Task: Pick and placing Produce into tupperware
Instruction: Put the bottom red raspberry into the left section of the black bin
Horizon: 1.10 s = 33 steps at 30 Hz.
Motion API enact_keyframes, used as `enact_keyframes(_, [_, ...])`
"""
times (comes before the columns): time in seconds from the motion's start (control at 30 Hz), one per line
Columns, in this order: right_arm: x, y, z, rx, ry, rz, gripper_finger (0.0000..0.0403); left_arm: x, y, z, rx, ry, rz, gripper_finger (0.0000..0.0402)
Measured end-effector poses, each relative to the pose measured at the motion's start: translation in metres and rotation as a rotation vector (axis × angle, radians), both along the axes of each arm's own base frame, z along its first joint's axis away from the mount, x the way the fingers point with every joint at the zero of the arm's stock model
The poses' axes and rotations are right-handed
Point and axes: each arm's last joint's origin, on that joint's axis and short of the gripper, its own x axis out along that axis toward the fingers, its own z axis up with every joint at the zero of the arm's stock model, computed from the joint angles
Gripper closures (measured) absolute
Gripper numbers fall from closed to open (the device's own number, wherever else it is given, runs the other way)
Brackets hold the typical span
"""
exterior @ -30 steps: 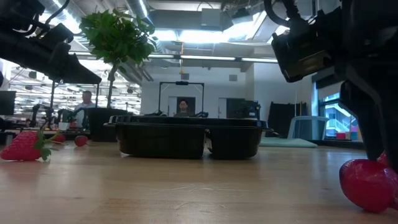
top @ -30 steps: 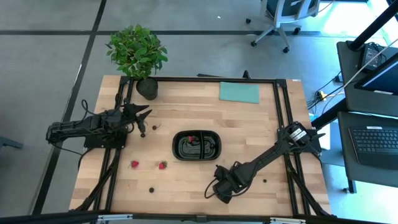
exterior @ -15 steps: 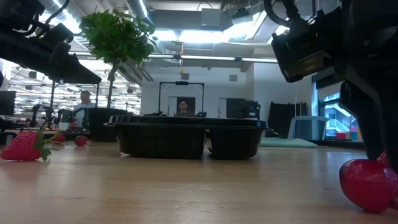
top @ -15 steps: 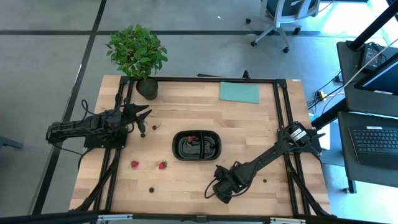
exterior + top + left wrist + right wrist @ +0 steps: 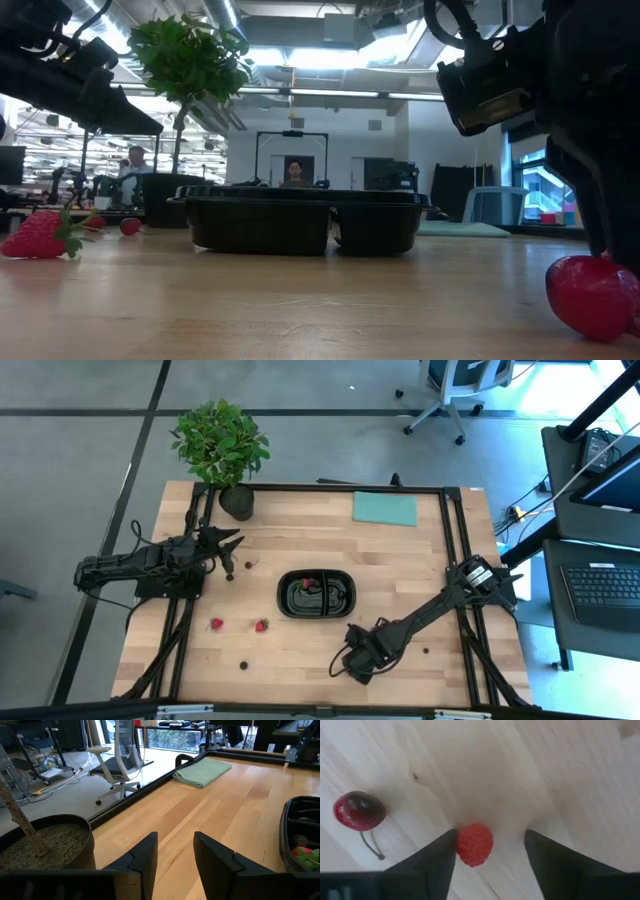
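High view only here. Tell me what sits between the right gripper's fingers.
Observer: A raspberry lies on the wood inside the open right gripper. One finger touches it.
Operator: Report anything next to it.
Observer: A dark red cherry with a stem lies outside the fingers.
Operator: Now check the left gripper.
Observer: The left gripper is open and empty, beside the plant's pot.

Tupperware (image 5: 345,603): black, shallow, rounded-rectangle tray, centre divider, flat on surface near middle. One compartment holds red piece with green (image 5: 308,583). Two strawberries (image 5: 216,624) (image 5: 261,626) loose on surface beside tray, green tops. Dark berry (image 5: 243,665) near front edge. Raspberry (image 5: 475,844) on wood, cherry (image 5: 359,810) with stem close by.
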Motion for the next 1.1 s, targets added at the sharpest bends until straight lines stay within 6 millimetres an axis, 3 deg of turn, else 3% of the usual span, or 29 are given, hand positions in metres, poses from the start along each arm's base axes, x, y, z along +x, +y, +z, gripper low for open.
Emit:
enact_keyframes(0.57, [0.000, -0.001, 0.000, -0.024, -0.013, 0.001, 0.0295, 0.000, 0.000, 0.000, 0.000, 0.000, 0.000, 0.0282])
enact_keyframes(0.8, [0.000, -0.001, 0.000, -0.026, -0.015, -0.001, 0.0309, 0.000, 0.000, 0.000, 0.000, 0.000, 0.000, 0.0282])
enact_keyframes(0.93, [0.005, -0.001, 0.009, -0.039, 0.005, 0.018, 0.0309, 0.000, 0.000, 0.000, 0.000, 0.000, 0.000, 0.0282])
enact_keyframes(1.1, [0.027, -0.007, 0.044, -0.039, -0.055, 0.068, 0.0309, 0.000, 0.000, 0.000, 0.000, -0.001, 0.000, 0.0282])
